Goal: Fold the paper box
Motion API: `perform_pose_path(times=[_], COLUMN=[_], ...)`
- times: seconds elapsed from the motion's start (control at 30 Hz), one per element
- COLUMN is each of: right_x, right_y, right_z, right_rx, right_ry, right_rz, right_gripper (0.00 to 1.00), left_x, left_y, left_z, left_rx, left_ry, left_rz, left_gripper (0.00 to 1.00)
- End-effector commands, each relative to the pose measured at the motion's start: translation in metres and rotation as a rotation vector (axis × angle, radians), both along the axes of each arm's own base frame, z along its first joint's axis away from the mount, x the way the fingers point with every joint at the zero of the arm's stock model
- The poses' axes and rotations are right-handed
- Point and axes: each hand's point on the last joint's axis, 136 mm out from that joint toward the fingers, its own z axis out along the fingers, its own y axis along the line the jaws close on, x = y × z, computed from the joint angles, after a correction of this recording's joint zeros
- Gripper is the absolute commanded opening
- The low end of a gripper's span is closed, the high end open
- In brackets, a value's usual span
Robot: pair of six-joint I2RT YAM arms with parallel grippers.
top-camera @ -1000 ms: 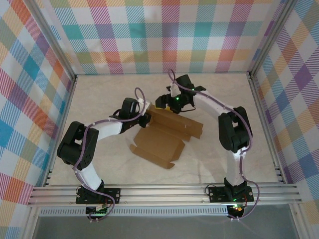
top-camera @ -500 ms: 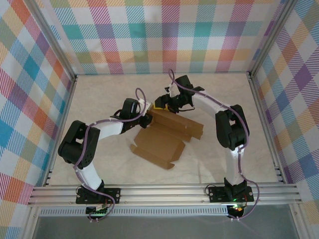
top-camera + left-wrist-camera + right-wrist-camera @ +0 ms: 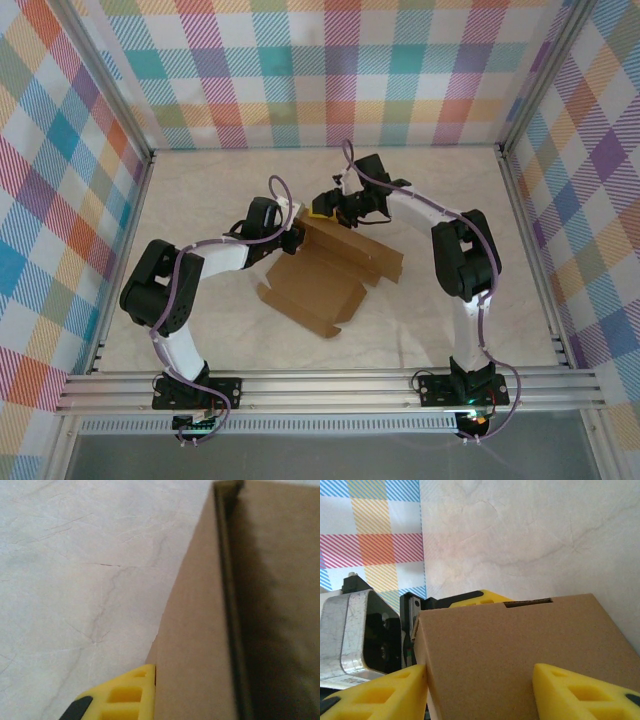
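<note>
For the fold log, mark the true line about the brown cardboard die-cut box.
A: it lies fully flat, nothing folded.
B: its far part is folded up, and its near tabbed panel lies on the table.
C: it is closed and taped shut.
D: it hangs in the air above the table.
B: the brown cardboard die-cut box has raised walls at its far end, upright in the right wrist view, while its near tabbed panel lies on the pale marbled table.
</note>
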Motion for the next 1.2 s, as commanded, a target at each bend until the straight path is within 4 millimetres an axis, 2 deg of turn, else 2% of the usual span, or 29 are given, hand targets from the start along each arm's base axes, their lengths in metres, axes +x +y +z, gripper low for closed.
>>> perform_pose_path(times=[0.0,0.13,0.3,0.37,0.5,0.67,0.9,1.07,1.17], right_x=[-0.017,-0.022,-0.025,-0.025,-0.019,-0.007,0.0,-0.001,-0.005], right_y=[0.004,0.005,0.005,0.004,-0.004,-0.026,-0.057,-0.078,-0.079], right_z=[-0.009,-0.011,-0.011,-0.01,-0.006,0.013,0.059,0.083,0.09], right_rx=[0.021,0.04,0.056,0.057,0.031,0.025,0.001,-0.048,-0.083], right_ry=[0.092,0.11,0.119,0.116,0.057,-0.049,-0.307,-0.451,-0.504], right_rz=[0.018,0.007,-0.008,-0.011,-0.044,-0.099,-0.141,-0.178,-0.124], right_gripper=[0.55,0.55,0.55,0.55,0.58,0.69,0.85,0.87,0.88], left_x=[0.007,0.009,0.006,0.006,0.001,-0.003,-0.004,-0.001,-0.008], left_y=[-0.002,0.0,-0.004,-0.004,-0.011,-0.012,-0.013,-0.014,-0.023], left_z=[-0.008,-0.007,-0.003,-0.001,0.0,0.002,0.001,0.008,0.008], left_rx=[-0.006,-0.001,-0.012,-0.019,-0.036,-0.03,-0.056,-0.121,-0.128], left_ry=[0.021,0.009,-0.009,-0.02,-0.001,0.025,0.065,0.074,0.086], left_rz=[0.064,0.081,0.062,0.058,0.011,-0.003,0.01,0.029,-0.047], left_gripper=[0.04,0.01,0.13,0.11,0.01,0.0,0.0,0.0,0.0])
